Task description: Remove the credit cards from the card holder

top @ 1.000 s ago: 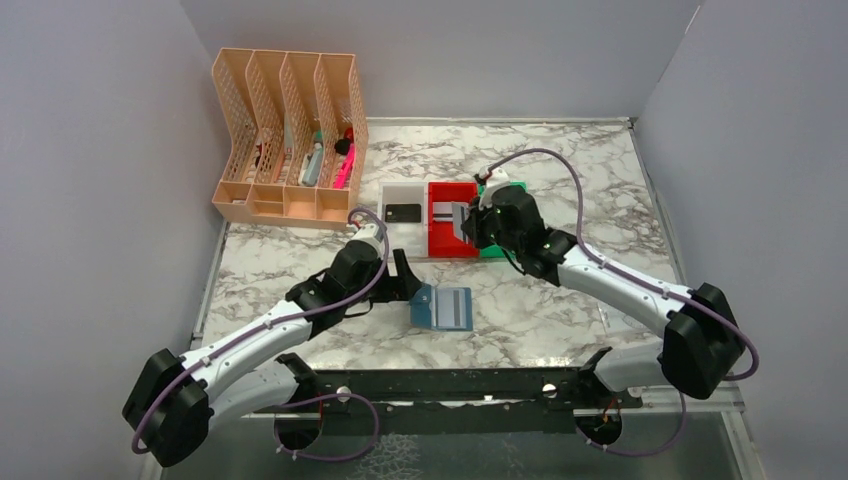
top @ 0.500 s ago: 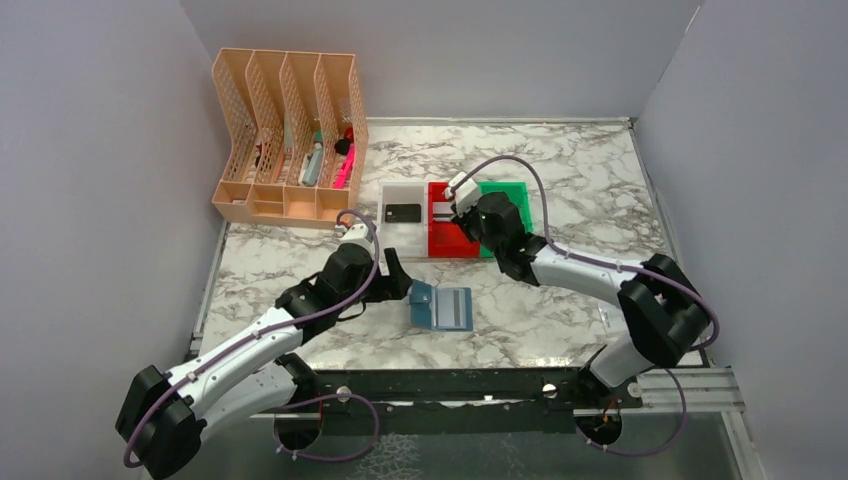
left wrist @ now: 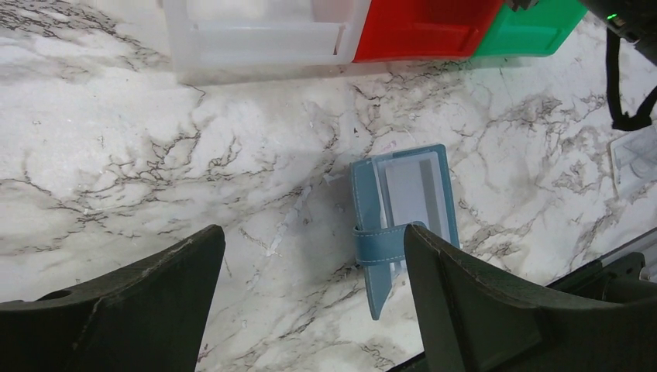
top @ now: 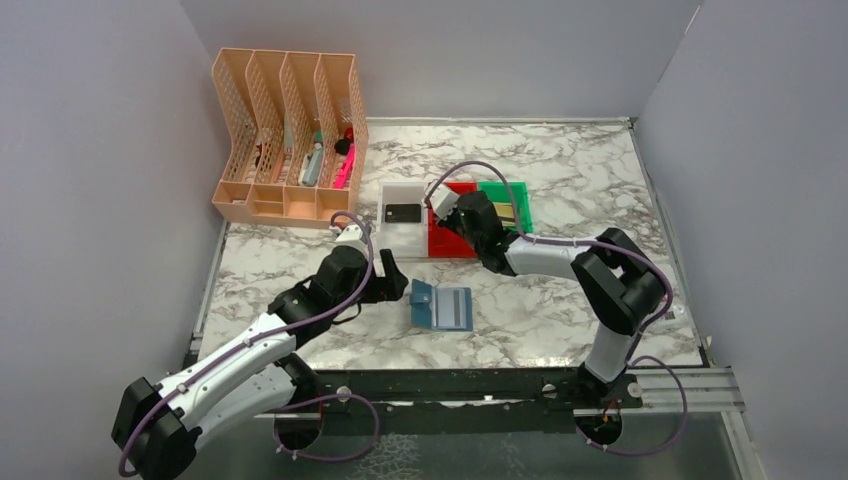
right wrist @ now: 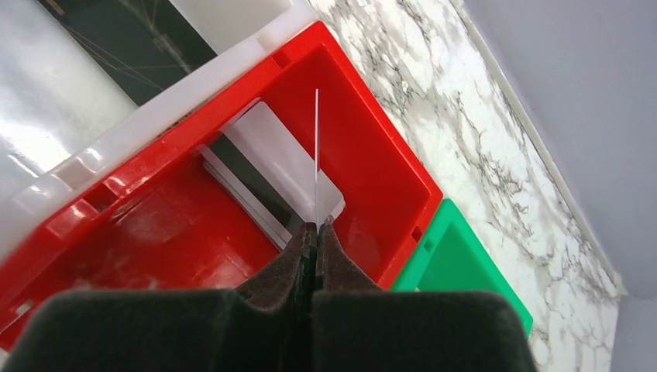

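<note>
Over the red bin [right wrist: 372, 139], we see the right hand [right wrist: 315, 232] clenched on a thin card [right wrist: 316, 155], held edge-on above cards [right wrist: 287, 155] lying inside. Our left hand [left wrist: 310, 232] hangs spread wide just beside the blue card holder [left wrist: 364, 209], which lies open on the marble tabletop [left wrist: 155, 155] (one pale card [left wrist: 414, 194] sits in its clear pocket).

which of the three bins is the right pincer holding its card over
The red bin, the middle one between the white bin and the green bin. The right pincer holds a card edge-on above it.
</note>
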Motion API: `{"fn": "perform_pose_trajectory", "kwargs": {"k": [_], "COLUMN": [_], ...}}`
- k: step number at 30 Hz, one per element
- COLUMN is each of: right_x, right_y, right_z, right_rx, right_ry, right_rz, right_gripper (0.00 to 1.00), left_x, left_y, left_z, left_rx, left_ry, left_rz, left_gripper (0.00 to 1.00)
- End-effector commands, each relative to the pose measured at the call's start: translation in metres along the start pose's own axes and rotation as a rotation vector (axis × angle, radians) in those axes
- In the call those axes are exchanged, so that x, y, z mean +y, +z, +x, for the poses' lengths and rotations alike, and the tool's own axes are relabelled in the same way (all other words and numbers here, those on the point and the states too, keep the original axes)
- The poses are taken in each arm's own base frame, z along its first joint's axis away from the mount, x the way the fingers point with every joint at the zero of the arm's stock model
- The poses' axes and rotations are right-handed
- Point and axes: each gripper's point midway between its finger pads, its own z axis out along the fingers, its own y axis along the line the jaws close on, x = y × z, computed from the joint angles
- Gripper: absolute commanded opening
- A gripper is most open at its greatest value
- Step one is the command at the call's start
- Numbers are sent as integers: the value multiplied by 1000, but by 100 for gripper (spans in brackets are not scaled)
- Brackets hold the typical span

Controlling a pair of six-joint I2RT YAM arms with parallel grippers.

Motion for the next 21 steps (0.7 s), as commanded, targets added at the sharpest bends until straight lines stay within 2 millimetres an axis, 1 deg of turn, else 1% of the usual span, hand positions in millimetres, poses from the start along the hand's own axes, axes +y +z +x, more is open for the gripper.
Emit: {"fn": "perform_pose_trajectory", "kwargs": {"k": [1, 9, 17, 19, 21], "right_x": [-15, -9, -3, -1, 1], "right_y": [11, 30, 38, 40, 42], "right_z": [-8, 1, 9, 11, 13], "right_rx": [-2, 58, 88, 95, 103], "right_ry": [-49, -77, -91, -100, -116], "right_rz": [88, 86, 72, 66, 59], "right_gripper": [1, 1, 3, 5, 6], "left_x": [10, 12, 15, 15, 12], "left_y": [-3, -4, -6, -7, -8], "left_z": [-2, -2, 0, 0, -2], "left_rx": [-25, -25, -30, -32, -36], "left_ry": [17, 20, 15, 14, 9], "left_rz": [-35, -43, -48, -47, -35], "left_gripper": [89, 89, 89, 89, 89]}}
